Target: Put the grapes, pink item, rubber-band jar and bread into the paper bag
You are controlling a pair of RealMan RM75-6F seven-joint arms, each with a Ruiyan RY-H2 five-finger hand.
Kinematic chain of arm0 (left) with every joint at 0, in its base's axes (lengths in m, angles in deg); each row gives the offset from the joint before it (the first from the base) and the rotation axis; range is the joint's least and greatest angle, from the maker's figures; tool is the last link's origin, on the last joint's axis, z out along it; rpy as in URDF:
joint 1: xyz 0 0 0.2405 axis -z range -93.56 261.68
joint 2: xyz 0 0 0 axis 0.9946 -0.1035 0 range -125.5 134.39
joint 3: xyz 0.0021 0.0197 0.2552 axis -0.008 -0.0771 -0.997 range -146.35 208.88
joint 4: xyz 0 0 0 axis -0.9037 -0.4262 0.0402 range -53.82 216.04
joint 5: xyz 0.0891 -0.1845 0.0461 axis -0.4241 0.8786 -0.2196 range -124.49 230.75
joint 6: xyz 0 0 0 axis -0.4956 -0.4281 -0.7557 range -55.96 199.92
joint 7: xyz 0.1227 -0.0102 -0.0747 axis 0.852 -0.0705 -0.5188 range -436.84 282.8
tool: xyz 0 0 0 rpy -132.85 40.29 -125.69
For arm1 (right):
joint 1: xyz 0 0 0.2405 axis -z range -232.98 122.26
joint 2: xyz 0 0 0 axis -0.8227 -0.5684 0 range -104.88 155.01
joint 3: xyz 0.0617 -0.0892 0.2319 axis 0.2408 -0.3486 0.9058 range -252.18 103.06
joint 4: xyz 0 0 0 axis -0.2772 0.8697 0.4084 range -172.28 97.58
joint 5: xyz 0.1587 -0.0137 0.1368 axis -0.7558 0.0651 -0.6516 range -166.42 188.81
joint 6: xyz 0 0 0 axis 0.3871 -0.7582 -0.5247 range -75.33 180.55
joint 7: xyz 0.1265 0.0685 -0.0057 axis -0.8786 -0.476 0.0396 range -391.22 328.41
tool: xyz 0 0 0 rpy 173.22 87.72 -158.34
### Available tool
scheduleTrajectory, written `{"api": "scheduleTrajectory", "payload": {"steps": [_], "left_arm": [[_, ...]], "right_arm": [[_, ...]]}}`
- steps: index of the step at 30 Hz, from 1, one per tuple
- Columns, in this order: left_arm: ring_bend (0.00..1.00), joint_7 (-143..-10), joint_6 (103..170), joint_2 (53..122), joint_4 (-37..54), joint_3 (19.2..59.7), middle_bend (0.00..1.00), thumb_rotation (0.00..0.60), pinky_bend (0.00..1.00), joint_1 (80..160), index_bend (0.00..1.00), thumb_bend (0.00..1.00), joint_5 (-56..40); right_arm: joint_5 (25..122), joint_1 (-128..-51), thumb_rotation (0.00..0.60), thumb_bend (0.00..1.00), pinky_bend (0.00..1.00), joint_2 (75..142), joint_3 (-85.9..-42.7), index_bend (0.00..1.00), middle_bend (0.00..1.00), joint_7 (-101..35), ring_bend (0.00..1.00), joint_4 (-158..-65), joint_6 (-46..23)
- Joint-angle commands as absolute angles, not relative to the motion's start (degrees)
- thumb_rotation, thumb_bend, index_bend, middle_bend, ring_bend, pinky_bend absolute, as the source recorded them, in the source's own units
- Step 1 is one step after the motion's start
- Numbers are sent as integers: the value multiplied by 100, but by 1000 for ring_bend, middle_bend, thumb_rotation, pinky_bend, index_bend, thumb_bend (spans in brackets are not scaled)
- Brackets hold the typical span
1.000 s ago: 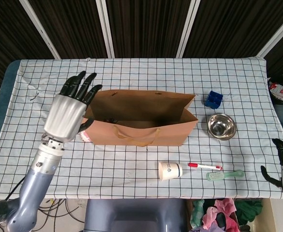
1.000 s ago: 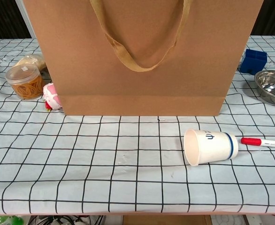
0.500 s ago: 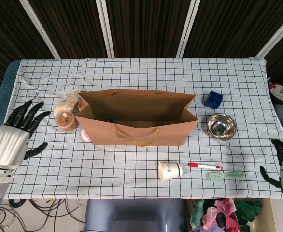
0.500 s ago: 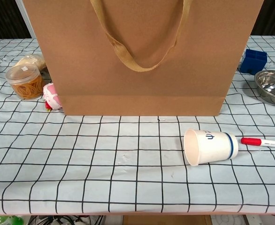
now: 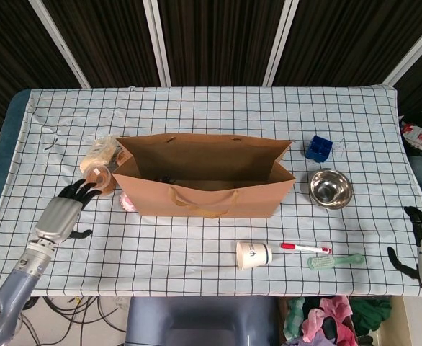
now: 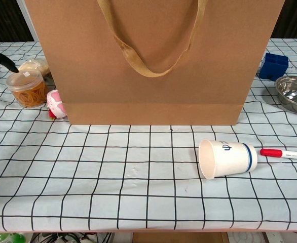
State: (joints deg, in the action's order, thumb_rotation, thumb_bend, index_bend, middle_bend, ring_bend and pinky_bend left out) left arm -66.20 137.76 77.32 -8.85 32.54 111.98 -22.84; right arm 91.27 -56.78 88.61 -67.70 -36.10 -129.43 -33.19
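Paper bag [image 5: 211,189] stands upright and open at table centre, handles [image 6: 148,45] drooping on the near face. A dark item lies inside near the left end; cannot tell what it is.

Rubber-band jar [image 6: 28,88] sits on the cloth just off the bag's left end, at about 9 o'clock from it, upright, lid on. Bread [image 5: 100,152] in clear wrap lies touching the jar on its far side, 12 o'clock of it. Pink item [image 6: 56,104] rests against the bag's lower left corner, at 3 o'clock of the jar, between jar and bag.

Left hand [image 5: 61,213] at 8 o'clock of the jar, fingers released and spread, dark fingertips [image 6: 1,58] reaching the jar's rim; holds nothing.

Right hand [image 5: 420,244] off the table's right edge, at 4 o'clock of the bag, fingers loosely apart, empty.

Elsewhere: blue box [image 5: 317,148], steel bowl [image 5: 331,189], paper cup [image 6: 227,158] on its side, red-capped marker [image 5: 306,248], green hairbrush [image 5: 335,261].
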Motion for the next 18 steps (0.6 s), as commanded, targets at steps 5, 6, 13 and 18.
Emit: {"api": "scheduleTrajectory", "payload": {"steps": [5,6,13,18], "left_arm": [[0,-6703,13278,8569,-163,3697,112,600,163,11617,200,70,-1814],[0,-6741,13280,8622,-150,3750,114,600,163,11636,202,70,-1788],[21,-6653,13093,8898,1,3901,145,600,164,11818,226,71,-1645],[63,-6375,12907,9152,244,4009,198,600,182,11968,259,101,-1345]], "right_arm": [[9120,-5683,600,299,299,8863,-6771,103,87,-3606,177,-12927,-3300],[9115,-5685,600,299,299,8865,-6770,104,87,-3606,177,-12925,-3295],[9103,-5693,600,298,299,8867,-6765,103,87,-3612,177,-12921,-3278],[9091,-5689,600,299,299,8862,-6758,103,87,-3641,177,-12913,-3277]]}}
